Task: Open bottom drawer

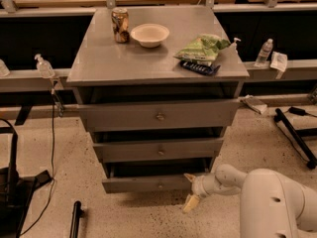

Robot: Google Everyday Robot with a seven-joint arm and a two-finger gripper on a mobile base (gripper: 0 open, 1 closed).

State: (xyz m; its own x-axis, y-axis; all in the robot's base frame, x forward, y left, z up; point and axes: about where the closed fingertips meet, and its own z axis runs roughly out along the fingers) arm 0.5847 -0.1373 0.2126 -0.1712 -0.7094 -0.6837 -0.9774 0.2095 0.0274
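Gripper [190, 190] low at the right end of the bottom drawer [143, 184], fingers spread apart and gripping nothing, upper fingertip [189, 177] at the front's top corner, lower one over the speckled floor [148, 217]; drawer sits lowest in the grey cabinet [124, 58], dark gap above it.

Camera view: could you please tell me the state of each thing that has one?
Bottom drawer: slightly out, it seems.
Gripper: open, at that drawer's right end.
Can: upright.
Bowl: upright, empty.
Chip bag: lying flat.
Water bottle: upright.
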